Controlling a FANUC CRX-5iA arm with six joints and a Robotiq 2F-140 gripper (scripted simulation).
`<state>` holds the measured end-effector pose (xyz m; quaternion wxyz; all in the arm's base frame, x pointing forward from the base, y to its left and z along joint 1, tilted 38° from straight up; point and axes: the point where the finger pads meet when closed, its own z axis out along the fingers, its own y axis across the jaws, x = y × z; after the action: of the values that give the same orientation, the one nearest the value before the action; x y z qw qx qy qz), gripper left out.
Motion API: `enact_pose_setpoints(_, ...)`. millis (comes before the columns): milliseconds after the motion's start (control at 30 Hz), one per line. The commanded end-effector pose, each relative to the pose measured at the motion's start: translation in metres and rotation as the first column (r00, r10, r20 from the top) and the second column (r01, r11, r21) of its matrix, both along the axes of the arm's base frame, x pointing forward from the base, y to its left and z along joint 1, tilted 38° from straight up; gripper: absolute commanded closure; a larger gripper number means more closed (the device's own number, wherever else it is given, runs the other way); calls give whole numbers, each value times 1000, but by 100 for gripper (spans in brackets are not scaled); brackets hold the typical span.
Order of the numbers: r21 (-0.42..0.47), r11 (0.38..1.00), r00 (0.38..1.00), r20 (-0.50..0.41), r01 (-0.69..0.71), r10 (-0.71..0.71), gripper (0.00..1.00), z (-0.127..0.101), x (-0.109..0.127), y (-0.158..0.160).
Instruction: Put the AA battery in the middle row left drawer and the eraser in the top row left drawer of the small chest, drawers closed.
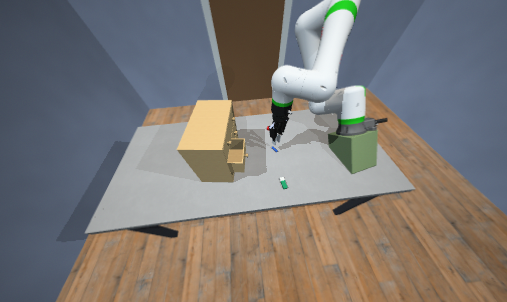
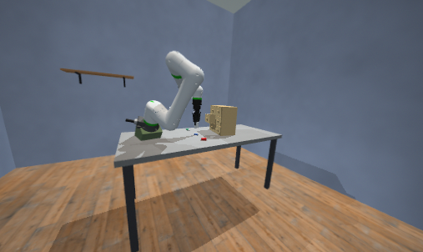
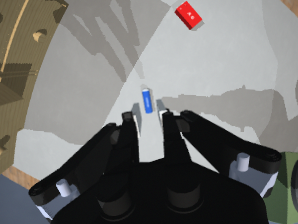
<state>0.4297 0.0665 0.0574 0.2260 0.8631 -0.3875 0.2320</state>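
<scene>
The small blue AA battery [image 1: 274, 148] with a white tip lies on the grey table top, right of the chest; it also shows in the wrist view [image 3: 147, 100]. My gripper [image 1: 275, 138] hangs just above it, pointing down, and its fingers stand a narrow gap apart with nothing between them. The battery lies just ahead of the fingertips, in line with the gap. A small red block [image 3: 188, 14] lies farther back and is mostly hidden behind the gripper in the top view. The tan chest [image 1: 212, 140] has one drawer [image 1: 237, 151] pulled out, at mid height on its near side.
A green and white item [image 1: 283, 183] lies nearer the table's front edge. The arm's green base block [image 1: 353, 149] stands at the right. The chest also shows at the wrist view's left edge [image 3: 27, 43] and in the exterior view [image 2: 224, 119].
</scene>
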Motion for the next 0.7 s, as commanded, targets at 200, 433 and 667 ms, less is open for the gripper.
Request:
enact_pose_setpoints(200,0,1000,1000,0,0,0,83,0,0,0)
enact_pose_setpoints(433,0,1000,1000,0,0,0,83,0,0,0)
enact_pose_setpoints(667,1,1000,1000,2,1,-1,83,-5,2,-4)
